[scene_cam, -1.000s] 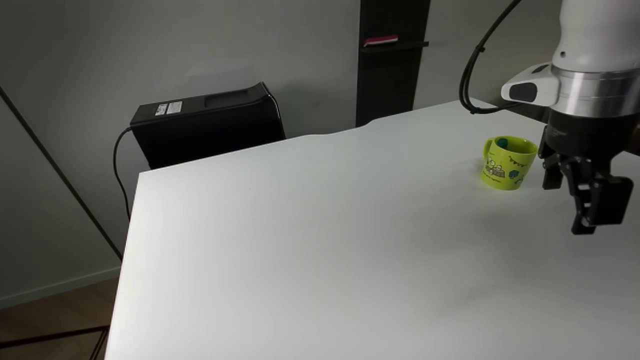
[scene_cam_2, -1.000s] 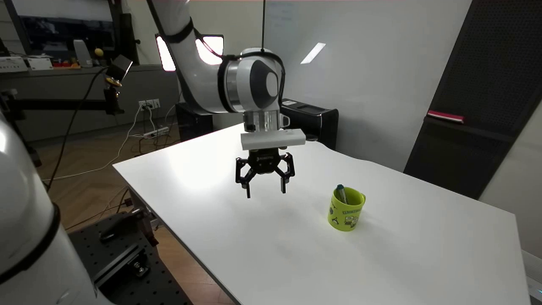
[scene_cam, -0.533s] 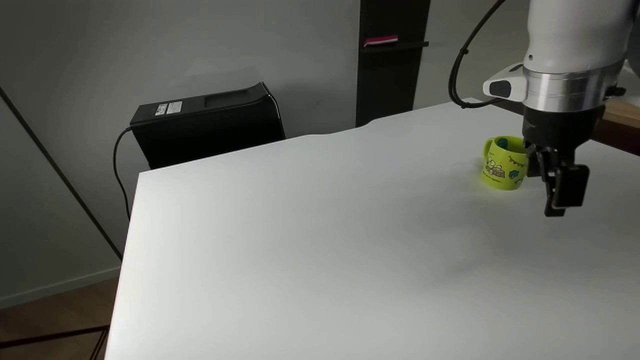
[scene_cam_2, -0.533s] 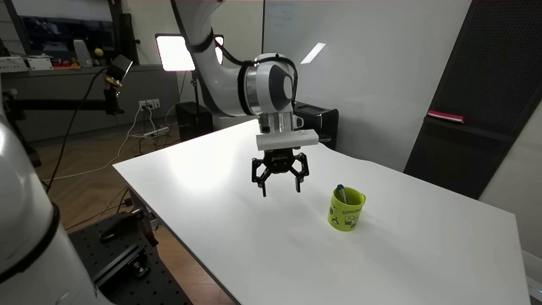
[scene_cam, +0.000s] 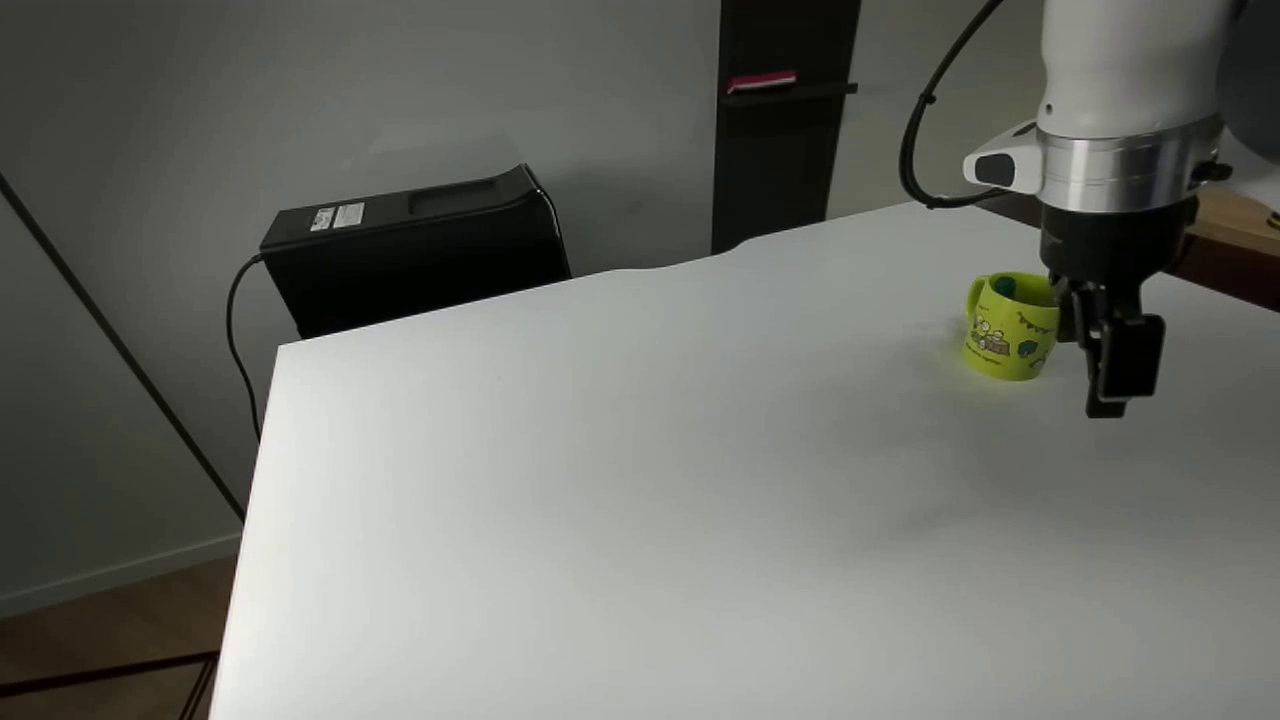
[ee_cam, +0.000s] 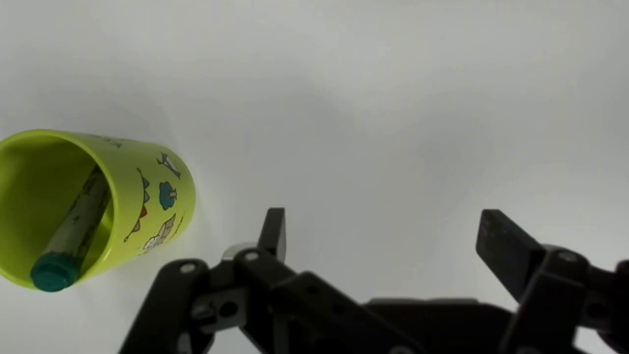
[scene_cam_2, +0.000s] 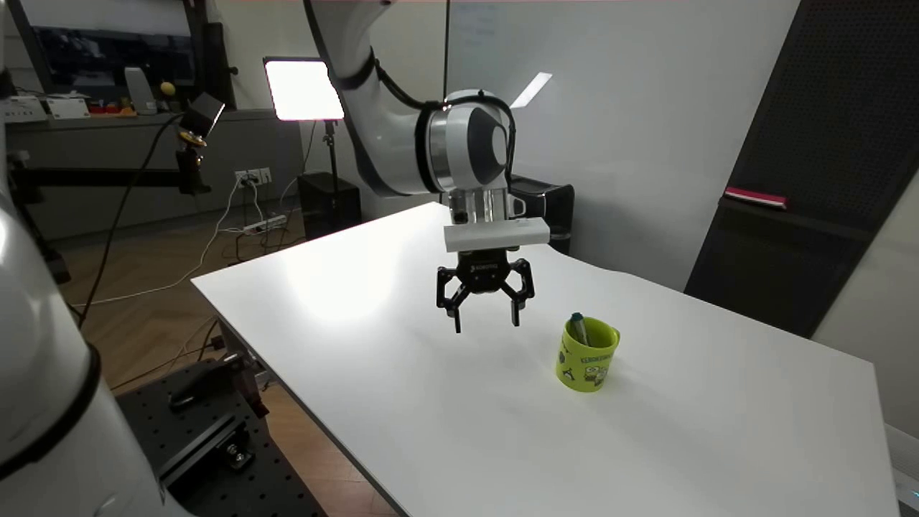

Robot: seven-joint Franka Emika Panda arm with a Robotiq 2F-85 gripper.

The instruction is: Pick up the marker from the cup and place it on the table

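Marker (ee_cam: 78, 223) in the cup (scene_cam_2: 585, 368), gripper (scene_cam_2: 487, 327) near it

The marker leans inside the cup, green cap (ee_cam: 55, 272) uppermost, outside the gap between the gripper's fingers (ee_cam: 508, 248). Those fingers stand wide apart near the cup, holding nothing.

Under the claw (ee_cam: 383, 216), free table (ee_cam: 344, 137) lies across the gap between its wide-parted fingers (ee_cam: 273, 228). Near one finger but apart from it, the lime-green cup (ee_cam: 152, 196) bars low passage on that side; its handle (scene_cam: 971, 300) juts away from the claw. The marker (ee_cam: 78, 226) takes up the claw-facing part of the cup's mouth, leaving room farther from the claw. On the claw's opposite side the table runs free. Well apart from the claw, a black box (scene_cam: 420, 260) stands beyond the table's edge.
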